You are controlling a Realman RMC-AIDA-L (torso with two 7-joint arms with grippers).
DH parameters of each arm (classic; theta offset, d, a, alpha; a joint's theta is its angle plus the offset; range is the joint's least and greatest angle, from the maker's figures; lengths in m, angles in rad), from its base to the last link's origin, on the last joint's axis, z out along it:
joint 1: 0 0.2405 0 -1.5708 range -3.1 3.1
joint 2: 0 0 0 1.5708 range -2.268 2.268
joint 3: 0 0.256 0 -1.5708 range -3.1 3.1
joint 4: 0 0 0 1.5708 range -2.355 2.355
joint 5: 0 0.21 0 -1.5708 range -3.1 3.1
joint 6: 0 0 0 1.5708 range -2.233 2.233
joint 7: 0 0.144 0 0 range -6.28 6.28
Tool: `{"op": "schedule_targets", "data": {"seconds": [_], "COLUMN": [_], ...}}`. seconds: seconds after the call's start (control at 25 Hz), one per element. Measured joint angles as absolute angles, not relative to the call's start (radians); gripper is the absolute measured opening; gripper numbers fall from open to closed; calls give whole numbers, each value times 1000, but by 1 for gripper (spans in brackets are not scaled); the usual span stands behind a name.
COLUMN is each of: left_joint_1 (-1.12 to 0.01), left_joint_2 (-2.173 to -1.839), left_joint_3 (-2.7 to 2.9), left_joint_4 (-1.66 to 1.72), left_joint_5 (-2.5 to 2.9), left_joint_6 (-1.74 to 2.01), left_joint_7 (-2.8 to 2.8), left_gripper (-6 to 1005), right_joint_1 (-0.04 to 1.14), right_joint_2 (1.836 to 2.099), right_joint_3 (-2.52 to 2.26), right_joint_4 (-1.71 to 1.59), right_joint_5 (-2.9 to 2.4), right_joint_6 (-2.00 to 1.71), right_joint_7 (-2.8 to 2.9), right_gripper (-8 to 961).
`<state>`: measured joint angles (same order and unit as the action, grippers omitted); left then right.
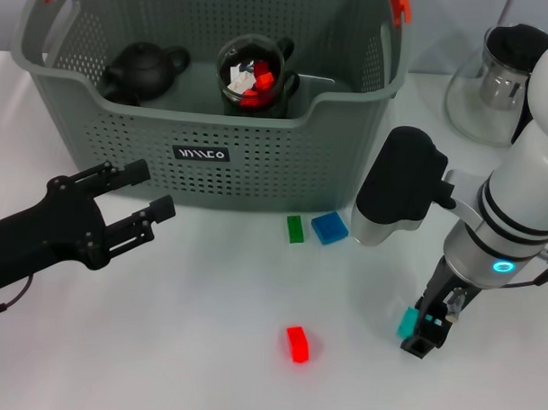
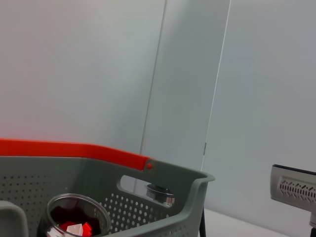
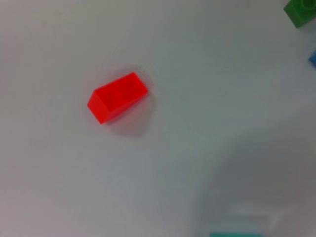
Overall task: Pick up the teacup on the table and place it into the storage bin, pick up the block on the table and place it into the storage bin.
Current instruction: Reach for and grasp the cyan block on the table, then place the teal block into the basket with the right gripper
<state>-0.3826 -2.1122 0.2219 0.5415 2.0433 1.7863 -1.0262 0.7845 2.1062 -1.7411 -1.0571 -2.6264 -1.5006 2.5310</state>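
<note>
Right hand (image 1: 425, 329) low over the near right of the white table (image 1: 197, 346), closed on a teal block (image 1: 407, 323), ready for lifting toward the grey storage bin (image 1: 258, 159) at the far centre. Glass teacup (image 1: 254, 77) already inside the bin beside a black teapot (image 1: 142, 71). Red block (image 1: 297, 343), green block (image 1: 295, 228) and blue block (image 1: 329, 227) loose on the table. Left hand (image 1: 144, 196) spread open, empty, idle near the bin's front

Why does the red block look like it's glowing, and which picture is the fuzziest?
In the head view the red block is so bright that its edges bleed into a glow on the white table. The right wrist view is the fuzziest: the red block has soft edges and a faint shadow beside it. The left wrist view shows the storage bin fairly sharp.
</note>
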Motion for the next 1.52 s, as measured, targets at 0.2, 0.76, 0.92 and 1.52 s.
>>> {"op": "schedule_targets", "data": {"seconds": [0.2, 0.76, 0.92, 1.52], "left_joint_1": [-382, -380, -380, -400], "left_joint_2": [-2112, -2112, -2110, -2106], "left_joint_3": [221, 218, 217, 216], "left_joint_4": [541, 542, 544, 541], "left_joint_5": [2043, 2040, 2037, 2035], "left_joint_6": [1786, 1784, 1786, 1795], "left_joint_7": [-1026, -1026, -1025, -1027], "left_gripper": [628, 627, 627, 628], "right_joint_1": [781, 681, 640, 737], "right_joint_2": [2105, 2098, 2098, 2081], "right_joint_3": [-1750, -1596, -1348, -880], "right_joint_4": [-1065, -1360, -1472, -1521], "right_joint_5": [-2629, -2598, -2374, -1977], "right_joint_6": [-1498, -1602, -1720, -1767], "right_joint_7": [2534, 2503, 2358, 2295], "right_gripper": [442, 423, 422, 423]}}
